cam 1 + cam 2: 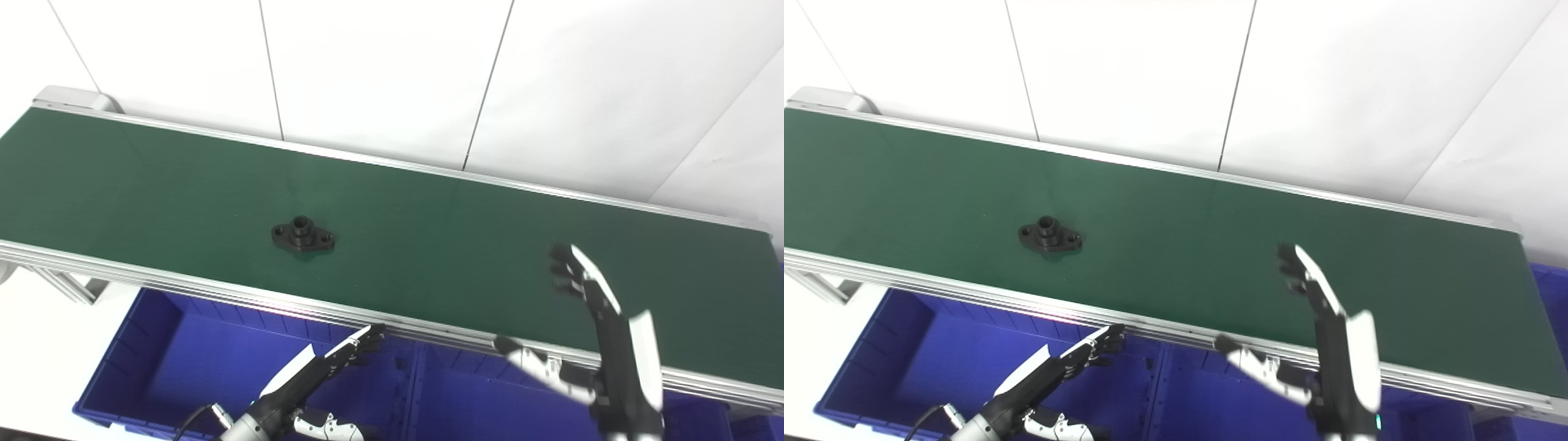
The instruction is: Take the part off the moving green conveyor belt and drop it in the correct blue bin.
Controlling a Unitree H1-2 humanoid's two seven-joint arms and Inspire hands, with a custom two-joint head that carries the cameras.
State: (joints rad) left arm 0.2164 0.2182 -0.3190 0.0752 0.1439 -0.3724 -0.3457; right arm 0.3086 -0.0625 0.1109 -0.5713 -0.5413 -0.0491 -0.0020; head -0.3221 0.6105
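Here's the long dark green conveyor belt [429, 245] running across the scene between silver aluminium side rails [257, 300], white wall panels [392, 73] behind it. Sitting on the belt, left of centre and nearer the front rail, is the small black flanged part [303, 236], a flat base with a hole at each end and a short round collar standing up in the middle. Nothing touches it, and the green surface around it is bare. The right hand [603, 343] is raised over the belt's right portion, fingers [566, 269] spread and pointing away from the robot, thumb [539, 364] stuck out to the left over the near rail, holding nothing; it's well apart from the part. The left hand [1053, 370] hangs lower, in front of the near rail and over the left blue plastic bin [153, 361], fingers stretched out flat and empty, tips close under the rail's edge. A second blue bin [465, 398] sits just beside the first, under the right arm, a divider wall between them. The near rail stands between the left hand and the part.
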